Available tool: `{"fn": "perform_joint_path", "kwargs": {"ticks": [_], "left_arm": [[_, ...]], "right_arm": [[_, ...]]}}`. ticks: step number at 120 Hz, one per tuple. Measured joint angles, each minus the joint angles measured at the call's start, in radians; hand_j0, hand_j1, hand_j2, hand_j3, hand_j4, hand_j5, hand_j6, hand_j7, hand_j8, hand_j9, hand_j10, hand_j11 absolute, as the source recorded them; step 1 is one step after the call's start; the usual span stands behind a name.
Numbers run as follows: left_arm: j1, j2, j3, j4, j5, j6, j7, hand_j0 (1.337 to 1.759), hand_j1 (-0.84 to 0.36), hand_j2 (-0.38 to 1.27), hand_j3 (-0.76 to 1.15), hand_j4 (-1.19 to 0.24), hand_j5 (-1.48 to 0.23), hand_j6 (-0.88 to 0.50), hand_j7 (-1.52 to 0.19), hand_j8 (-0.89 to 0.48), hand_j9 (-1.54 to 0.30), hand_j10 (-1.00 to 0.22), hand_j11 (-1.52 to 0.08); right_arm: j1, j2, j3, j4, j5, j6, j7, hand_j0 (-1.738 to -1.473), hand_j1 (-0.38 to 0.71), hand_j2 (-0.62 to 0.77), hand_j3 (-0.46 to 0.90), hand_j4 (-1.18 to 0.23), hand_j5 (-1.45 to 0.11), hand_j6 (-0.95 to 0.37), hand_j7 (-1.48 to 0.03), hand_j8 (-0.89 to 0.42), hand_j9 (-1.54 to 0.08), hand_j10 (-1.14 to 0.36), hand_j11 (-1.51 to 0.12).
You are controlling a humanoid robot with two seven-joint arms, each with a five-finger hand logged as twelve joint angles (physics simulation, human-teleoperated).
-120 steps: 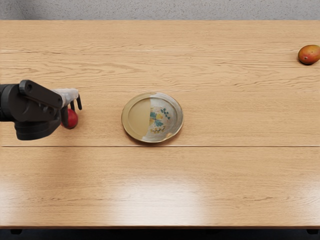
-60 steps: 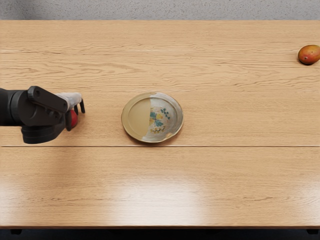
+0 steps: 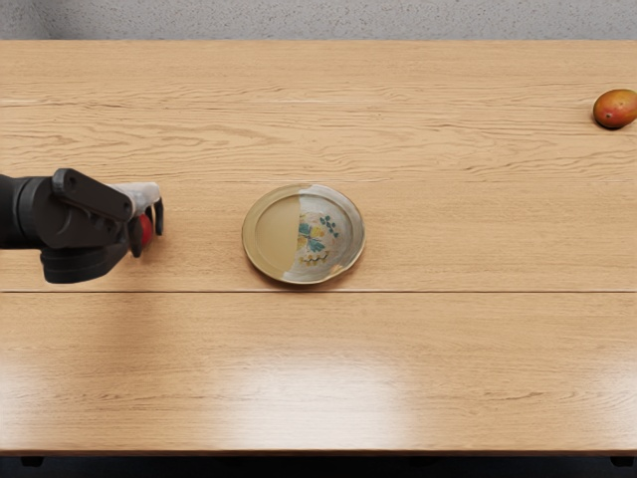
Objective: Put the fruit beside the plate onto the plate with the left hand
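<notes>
from my seat i see the left hand point(image 3: 139, 209) coming in from the left edge on its dark forearm point(image 3: 55, 224), sitting over the small red fruit point(image 3: 146, 230). its fingers point(image 3: 158, 212) are curled down narrow around the fruit, with the dark tips on the side towards the plate, so i read it as gripped. only a sliver of red shows between them. i cannot tell whether the fruit is resting on the wooden table point(image 3: 398, 349) or just off it. the fruit is left of the plate point(image 3: 261, 231), near it but not touching. the plate lies flat near the table's middle, gold on one half, a painted pattern on the other. a second orange-red fruit point(image 3: 615, 108) lies far off by the right edge.
</notes>
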Motion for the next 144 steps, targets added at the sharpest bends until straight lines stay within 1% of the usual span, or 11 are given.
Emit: {"fn": "perform_joint_path", "kwargs": {"ticks": [11,27,49,59,74,99,124,144], "left_arm": [[-0.031,0.008,0.003,-0.001,-0.002,-0.009,0.0,1.646,-0.41,0.46,0.0,-0.76,-1.2,-0.27,-1.17,-0.18,-1.14,-0.38,-1.13],[-0.079,0.019,0.007,-0.007,-0.005,-0.02,0.002,1.644,-0.43,0.46,0.0,-0.75,-1.3,-0.22,-1.23,-0.15,-1.18,-0.35,-1.16],[-0.131,0.024,-0.002,-0.016,-0.006,-0.026,0.002,1.643,-0.43,0.46,0.0,-0.75,-1.36,-0.19,-1.26,-0.13,-1.2,-0.34,-1.18],[-0.171,0.034,-0.014,-0.032,-0.007,-0.028,0.003,1.643,-0.44,0.46,0.0,-0.75,-1.38,-0.18,-1.27,-0.13,-1.2,-0.33,-1.18],[-0.194,0.042,-0.052,-0.06,-0.014,-0.032,0.003,1.642,-0.45,0.46,0.0,-0.74,-1.39,-0.17,-1.27,-0.12,-1.21,-0.32,-1.19],[-0.241,0.078,-0.127,-0.104,-0.023,-0.087,0.003,1.642,-0.44,0.48,0.0,-0.74,-1.41,-0.17,-1.28,-0.11,-1.21,-0.33,-1.19],[-0.26,0.088,-0.216,-0.118,-0.025,-0.172,0.006,1.642,-0.46,0.48,0.0,-0.74,-1.42,-0.16,-1.29,-0.11,-1.21,-0.32,-1.19],[-0.283,0.091,-0.269,-0.134,-0.032,-0.201,0.009,1.642,-0.46,0.48,0.0,-0.73,-1.43,-0.16,-1.29,-0.1,-1.21,-0.31,-1.19]], "right_arm": [[0.0,0.0,0.0,0.0,0.0,0.0,0.0,-1.658,-0.31,-0.01,0.0,-0.03,-0.05,-0.03,-0.05,-0.03,-0.05,-0.03,-0.05],[0.0,0.0,0.0,0.0,0.0,0.0,0.0,-1.658,-0.31,-0.01,0.0,-0.03,-0.05,-0.03,-0.05,-0.03,-0.05,-0.03,-0.05],[0.0,0.0,0.0,0.0,0.0,0.0,0.0,-1.658,-0.31,-0.01,0.0,-0.03,-0.05,-0.03,-0.05,-0.03,-0.05,-0.03,-0.05],[0.0,0.0,0.0,0.0,0.0,0.0,0.0,-1.658,-0.31,-0.01,0.0,-0.03,-0.05,-0.03,-0.05,-0.03,-0.05,-0.03,-0.05],[0.0,0.0,0.0,0.0,0.0,0.0,0.0,-1.658,-0.31,-0.01,0.0,-0.03,-0.05,-0.03,-0.05,-0.03,-0.05,-0.03,-0.05],[0.0,0.0,0.0,0.0,0.0,0.0,0.0,-1.658,-0.31,-0.01,0.0,-0.03,-0.05,-0.03,-0.05,-0.03,-0.05,-0.03,-0.05],[0.0,0.0,0.0,0.0,0.0,0.0,0.0,-1.658,-0.31,-0.01,0.0,-0.03,-0.05,-0.03,-0.05,-0.03,-0.05,-0.03,-0.05],[0.0,0.0,0.0,0.0,0.0,0.0,0.0,-1.658,-0.31,-0.01,0.0,-0.03,-0.05,-0.03,-0.05,-0.03,-0.05,-0.03,-0.05]]}}
